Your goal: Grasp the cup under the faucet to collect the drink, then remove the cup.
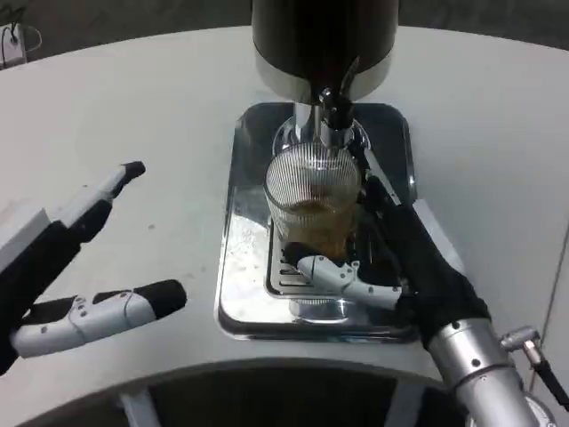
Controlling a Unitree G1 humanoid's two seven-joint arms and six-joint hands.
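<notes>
Under the faucet (331,111), my right hand (391,258) grips the filling cup (313,200); left hand (80,267) open. Next: withdraw level.

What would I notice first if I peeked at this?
Right in the middle, a ribbed glass cup with brown drink in it is held above a shiny metal tray, under the dark dispenser's faucet. The right hand wraps around it, while the left hand waits open nearby.
</notes>
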